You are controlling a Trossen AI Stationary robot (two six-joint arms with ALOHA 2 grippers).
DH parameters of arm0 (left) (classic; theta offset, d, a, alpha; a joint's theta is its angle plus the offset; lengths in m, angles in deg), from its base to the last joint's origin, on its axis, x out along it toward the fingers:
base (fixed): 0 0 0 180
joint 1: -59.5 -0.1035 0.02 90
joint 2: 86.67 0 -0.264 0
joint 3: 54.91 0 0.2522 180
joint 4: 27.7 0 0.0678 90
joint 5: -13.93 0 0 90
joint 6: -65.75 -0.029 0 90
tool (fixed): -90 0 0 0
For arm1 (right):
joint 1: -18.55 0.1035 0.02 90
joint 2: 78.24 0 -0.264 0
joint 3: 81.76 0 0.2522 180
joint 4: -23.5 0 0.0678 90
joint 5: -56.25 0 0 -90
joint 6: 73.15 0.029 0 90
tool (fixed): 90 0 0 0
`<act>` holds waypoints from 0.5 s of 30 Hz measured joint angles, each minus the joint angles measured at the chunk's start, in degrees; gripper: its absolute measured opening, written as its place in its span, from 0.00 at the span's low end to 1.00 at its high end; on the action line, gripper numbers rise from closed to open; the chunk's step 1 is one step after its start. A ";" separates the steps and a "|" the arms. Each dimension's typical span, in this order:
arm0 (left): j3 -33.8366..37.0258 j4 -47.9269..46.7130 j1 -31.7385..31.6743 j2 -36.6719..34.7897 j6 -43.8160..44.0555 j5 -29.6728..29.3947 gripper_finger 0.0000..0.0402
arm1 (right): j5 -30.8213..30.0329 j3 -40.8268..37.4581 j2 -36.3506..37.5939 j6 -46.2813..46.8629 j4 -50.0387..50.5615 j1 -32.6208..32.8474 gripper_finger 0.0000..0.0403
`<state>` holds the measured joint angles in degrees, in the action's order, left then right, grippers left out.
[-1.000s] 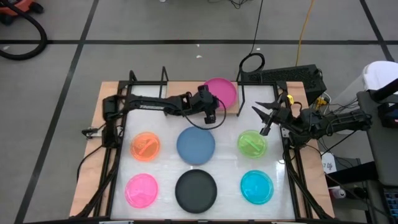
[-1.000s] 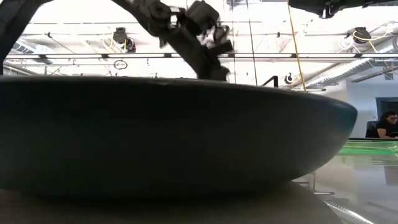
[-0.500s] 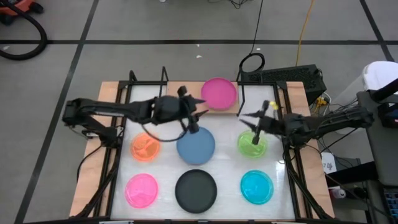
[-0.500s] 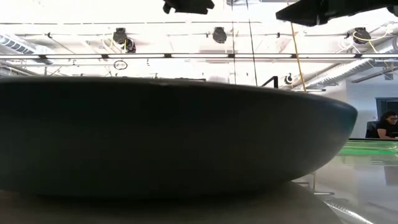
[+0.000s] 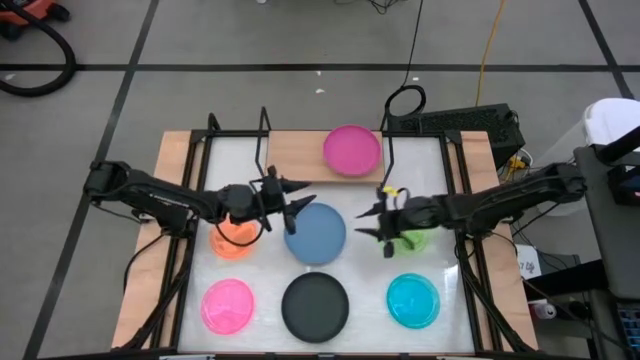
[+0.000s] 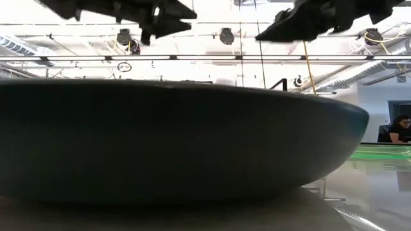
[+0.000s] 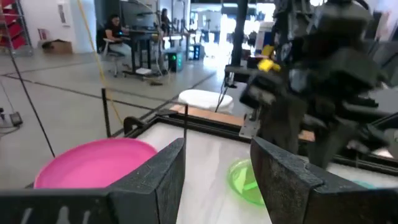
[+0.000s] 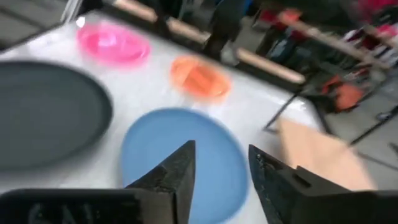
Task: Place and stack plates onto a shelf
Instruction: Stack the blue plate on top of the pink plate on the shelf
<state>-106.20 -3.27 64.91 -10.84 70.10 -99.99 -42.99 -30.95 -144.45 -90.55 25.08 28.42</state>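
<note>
The magenta plate (image 5: 352,150) (image 7: 93,165) rests flat on the wooden shelf (image 5: 295,157), at its right end. On the white table lie the orange (image 5: 232,240), blue (image 5: 318,235), green (image 5: 408,238), hot pink (image 5: 228,305), black (image 5: 315,307) and cyan (image 5: 413,300) plates. No pale pink plate shows. My left gripper (image 5: 298,197) (image 7: 217,174) is open, above the blue plate's left rim, pointing right. My right gripper (image 5: 362,222) (image 8: 221,168) is open, between the blue and green plates, pointing left. Neither holds anything.
Black wire uprights (image 5: 265,140) (image 5: 388,150) stand at the shelf's two ends. The table's dark frame rails (image 5: 190,260) run along both sides. In the low view the black plate (image 6: 180,141) blocks much of the view. A person (image 6: 398,128) sits in the room beyond.
My left gripper has drawn back from the magenta plate on the shelf, toward the table's left and near edge, over the blue plate's left rim. My right gripper has swung from the right side toward the left, past the green plate. The magenta plate has stayed on the shelf.
</note>
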 joint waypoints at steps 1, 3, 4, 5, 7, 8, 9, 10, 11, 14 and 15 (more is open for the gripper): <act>1.76 2.30 0.02 0.00 0.58 -0.22 0.47 | 0.47 0.44 -2.00 0.18 0.02 0.00 0.36; 4.43 5.82 -0.10 0.00 1.42 -0.33 0.47 | 0.34 1.30 -5.82 0.92 -0.01 0.00 0.38; 5.34 6.79 -0.30 0.00 1.72 -0.37 0.47 | 0.20 1.63 -7.52 1.42 -0.09 -0.06 0.39; 5.97 6.60 -0.46 -0.06 1.89 -0.37 0.47 | 0.07 1.72 -9.05 1.74 -0.02 -0.25 0.40; 6.82 3.51 -0.84 -0.05 2.00 -0.37 0.47 | 0.21 1.72 -11.78 1.94 0.09 -0.70 0.41; 7.14 1.34 -0.98 -0.01 2.23 -0.37 0.47 | 0.26 1.74 -12.90 1.69 0.21 -0.86 0.42; 7.32 -0.37 -0.99 0.05 2.84 -0.36 0.47 | 0.10 1.74 -13.89 0.73 0.34 -0.89 0.42; 7.47 -1.39 -1.00 0.07 3.81 -0.36 0.47 | 0.04 1.74 -14.84 -0.85 0.31 -0.92 0.43; 7.64 -1.74 -1.03 0.03 4.69 -0.40 0.47 | 0.07 1.74 -15.77 -2.65 0.00 -0.91 0.43; 7.90 -2.68 -1.43 0.00 6.23 -1.42 0.47 | 0.18 1.76 -18.36 -5.26 -1.77 -0.66 0.44; 7.90 -2.72 -1.65 0.00 6.36 -1.82 0.47 | 0.27 1.76 -19.42 -4.76 -3.35 -0.54 0.44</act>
<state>-98.29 -5.99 63.27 -10.84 76.46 -101.81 -42.72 -29.19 -163.87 -95.31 21.73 27.88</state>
